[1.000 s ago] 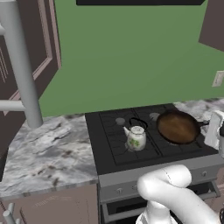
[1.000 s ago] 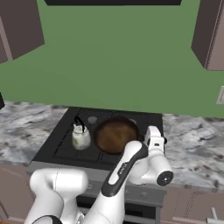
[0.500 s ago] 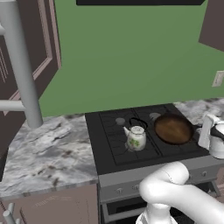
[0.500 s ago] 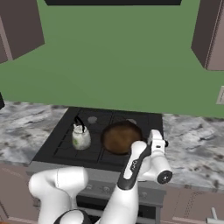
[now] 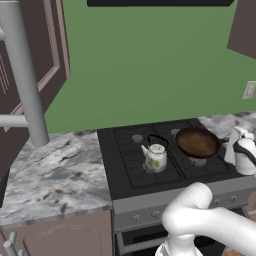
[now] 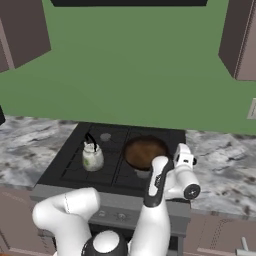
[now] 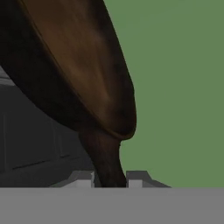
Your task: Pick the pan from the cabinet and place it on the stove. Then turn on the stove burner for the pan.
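Note:
The round dark brown pan (image 5: 196, 142) (image 6: 145, 151) is over the right side of the black stove (image 5: 125, 167) (image 6: 67, 167), above a grey stove burner (image 5: 199, 161) (image 6: 142, 173). Whether it touches the grate I cannot tell. My gripper (image 5: 228, 144) (image 6: 173, 156) is at the pan's right, shut on its handle. In the hand view the pan (image 7: 74, 65) looms close and its handle runs down between the fingertips of my gripper (image 7: 111, 179). The mauve-brown cabinet (image 5: 47, 45) with its grey bar handle (image 5: 22, 75) stands at the left.
A small white floral kettle (image 5: 155, 156) (image 6: 92, 155) sits on the stove's left half, near the pan. Marble counter (image 5: 45, 175) (image 6: 225, 165) lies on both sides of the stove. Wall cabinets (image 6: 242, 40) hang above, and small knobs line the grey steel front (image 5: 145, 207).
The pan, held by the gripper, has shifted slightly over the stove's right side, toward the back. The grip on the handle is unchanged. The kettle has stayed put.

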Controlling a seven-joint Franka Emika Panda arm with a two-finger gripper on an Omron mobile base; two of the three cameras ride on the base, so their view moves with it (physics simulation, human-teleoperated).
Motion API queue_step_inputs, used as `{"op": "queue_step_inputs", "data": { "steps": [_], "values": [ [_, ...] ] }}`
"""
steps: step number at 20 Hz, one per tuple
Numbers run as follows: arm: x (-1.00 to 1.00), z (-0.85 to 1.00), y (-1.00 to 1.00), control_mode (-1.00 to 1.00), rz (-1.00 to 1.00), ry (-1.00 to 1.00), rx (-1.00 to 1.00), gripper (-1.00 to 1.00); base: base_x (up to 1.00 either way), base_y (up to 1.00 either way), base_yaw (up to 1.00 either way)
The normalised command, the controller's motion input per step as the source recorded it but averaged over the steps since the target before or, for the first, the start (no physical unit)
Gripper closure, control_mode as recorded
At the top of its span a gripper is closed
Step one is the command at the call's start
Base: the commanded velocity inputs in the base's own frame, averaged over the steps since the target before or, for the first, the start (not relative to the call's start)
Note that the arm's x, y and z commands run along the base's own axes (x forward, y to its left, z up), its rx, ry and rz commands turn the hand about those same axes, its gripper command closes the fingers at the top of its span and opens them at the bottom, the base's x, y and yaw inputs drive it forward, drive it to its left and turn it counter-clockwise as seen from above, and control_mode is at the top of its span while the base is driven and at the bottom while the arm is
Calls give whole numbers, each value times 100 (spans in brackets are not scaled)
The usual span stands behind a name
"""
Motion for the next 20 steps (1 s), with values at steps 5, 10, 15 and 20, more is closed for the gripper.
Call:
{"op": "queue_step_inputs", "data": {
  "steps": [5, 10, 15, 20],
  "values": [
    [5, -28, -18, -100, 0, 1, 0, 100, 0, 0, 0],
    [-16, -26, -4, -100, 0, 0, -3, 100, 0, 0, 0],
    [-3, -33, 0, -100, 0, 0, -6, 100, 0, 0, 0],
    [0, -30, -1, -100, 0, 0, -5, 100, 0, 0, 0]
  ]
}}
